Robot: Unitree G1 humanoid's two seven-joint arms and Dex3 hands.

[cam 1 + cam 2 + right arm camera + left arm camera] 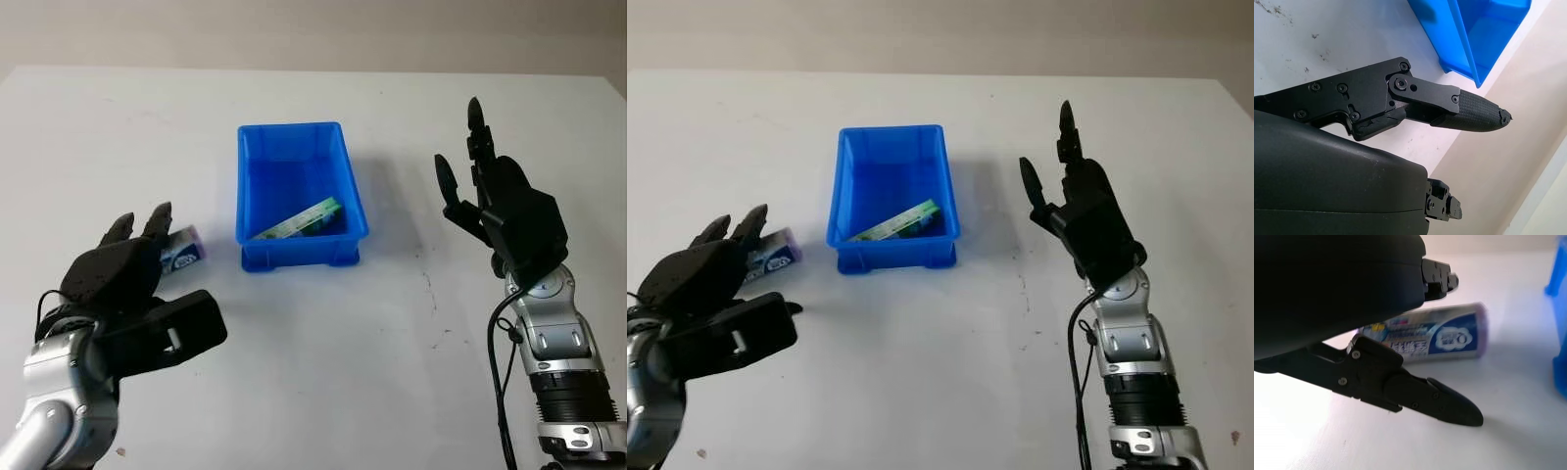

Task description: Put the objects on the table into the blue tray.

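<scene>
Now, the left hand [137,257] hangs low over the bench [323,343] at the near left, its fingers pointing away from the robot, with a small purple-and-blue packet [182,251] lying between the fingers and the thumb. From the wrist camera I can see the packet [1440,340] between the hand's upper shell and the lower finger [1415,396], but nothing presses on it — the hand is open and holds nothing. It seems to be set this way so that the fingers can close around the packet from its near side; I judge this as the approach to a grasp, not the grasp itself.

The blue tray [251,166] stands in the middle of the bench, just to the right of the packet. A flat green-and-white box [302,219] already lies inside it, leaning toward the near wall, so part of the task looks finished (the packet is the one thing I see left outside the tray).

The right hand [490,191] is raised above the bench to the right of the tray, well apart from it, open and holding nothing — probably kept there to stay out of the way.

The packet lies close to the tray's left wall, so the carry should be short, but a small round thing may slip out when the fingers close.
</scene>
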